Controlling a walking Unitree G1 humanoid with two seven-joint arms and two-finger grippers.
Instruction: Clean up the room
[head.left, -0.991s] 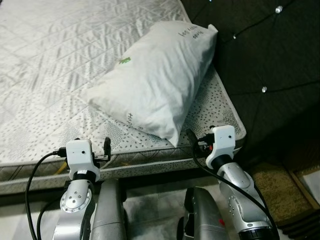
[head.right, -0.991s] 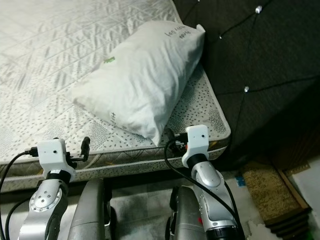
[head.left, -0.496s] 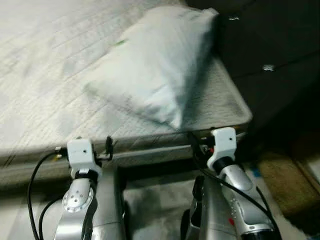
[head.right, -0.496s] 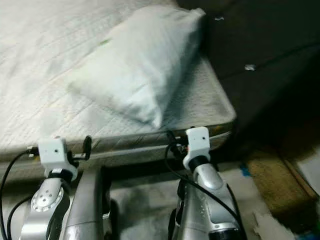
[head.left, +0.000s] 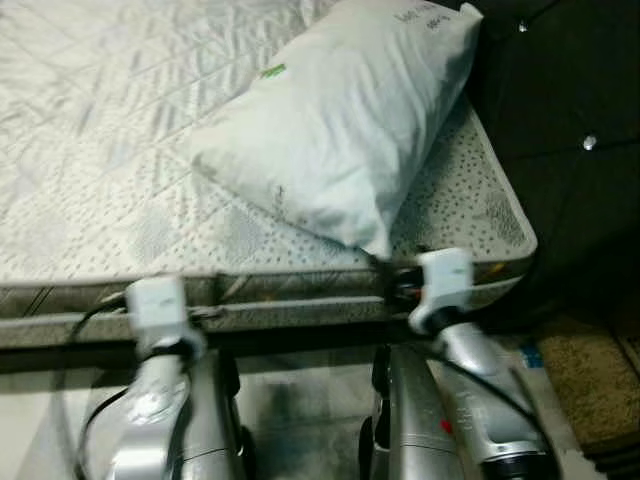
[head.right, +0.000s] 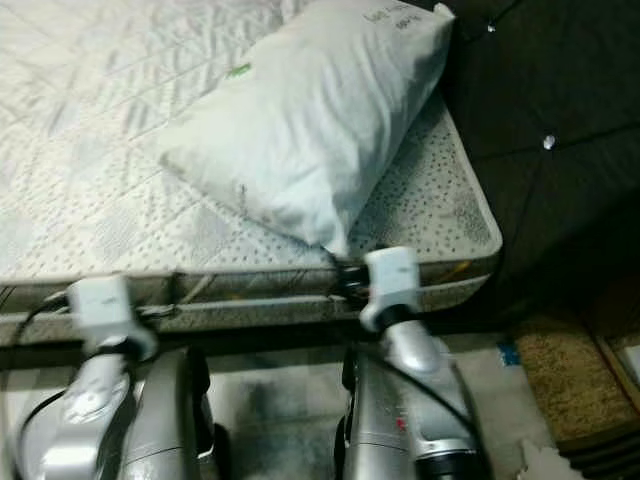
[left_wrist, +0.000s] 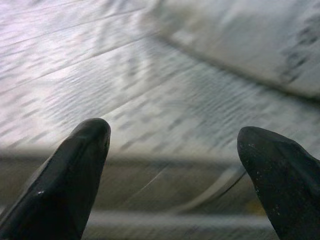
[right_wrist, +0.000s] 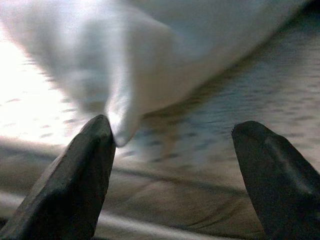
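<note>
Nearest the camera, both silver arms reach toward the bed edge. The left pincer (left_wrist: 172, 165) has its two black fingers spread wide, holding nothing, with the mattress side seam and quilted top beyond them. The right pincer (right_wrist: 172, 170) is likewise spread wide and holds nothing; the nearest pointed corner of the pillow sits just beside its one finger (right_wrist: 75, 180), though contact cannot be confirmed owing to blur.

The plump white rectangular fabric pillow (head.left: 345, 110) lies diagonally on the white quilted mattress (head.left: 100, 160), near its right-hand corner, one corner pointing toward the right arm. It bears a small green mark and dark lettering at its far end. Its far end rests against the dark tufted headboard (head.left: 560, 110). A brown mat (head.left: 585, 375) lies on the floor to the right.
</note>
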